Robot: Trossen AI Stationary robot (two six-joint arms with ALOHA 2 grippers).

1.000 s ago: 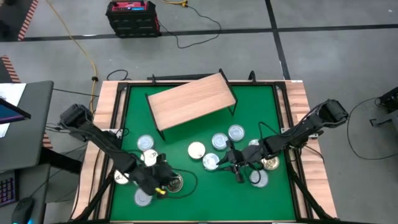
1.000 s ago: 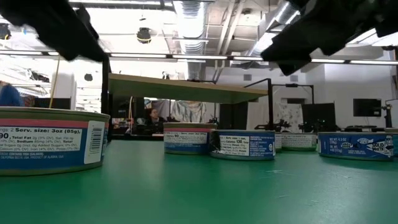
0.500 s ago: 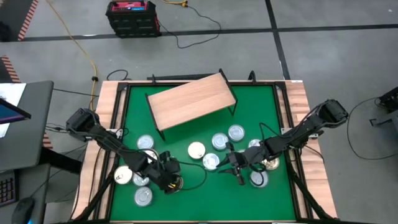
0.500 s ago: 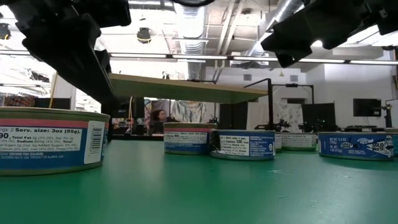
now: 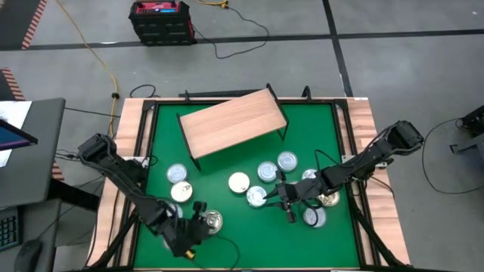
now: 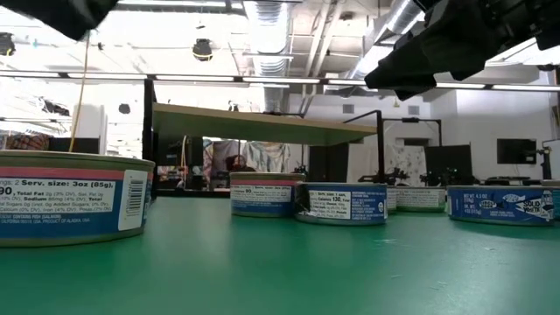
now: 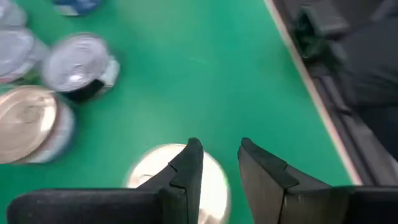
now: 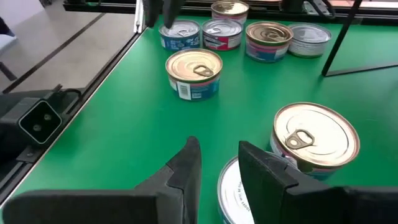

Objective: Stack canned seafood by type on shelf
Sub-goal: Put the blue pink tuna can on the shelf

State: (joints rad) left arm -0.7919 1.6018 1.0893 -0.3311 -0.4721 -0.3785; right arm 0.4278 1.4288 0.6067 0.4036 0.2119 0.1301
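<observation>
— Green felt, bare wooden shelf (image 5: 233, 121), every tin (image 5: 239, 182) on the table. Why?

— Nothing is stacked yet, I judge. Left gripper (image 5: 198, 219) hovers beside a gold tin (image 5: 213, 221) near the front edge; its fingers (image 7: 188, 168) stand slightly apart, holding nothing. Right gripper (image 5: 283, 198) hangs among the middle tins, likewise gapped and empty.

— What do the wrist cameras add?

— Finger gaps and pull-tabs (image 8: 302, 137), both less clear overhead. The low camera shows labels (image 6: 343, 204).
</observation>
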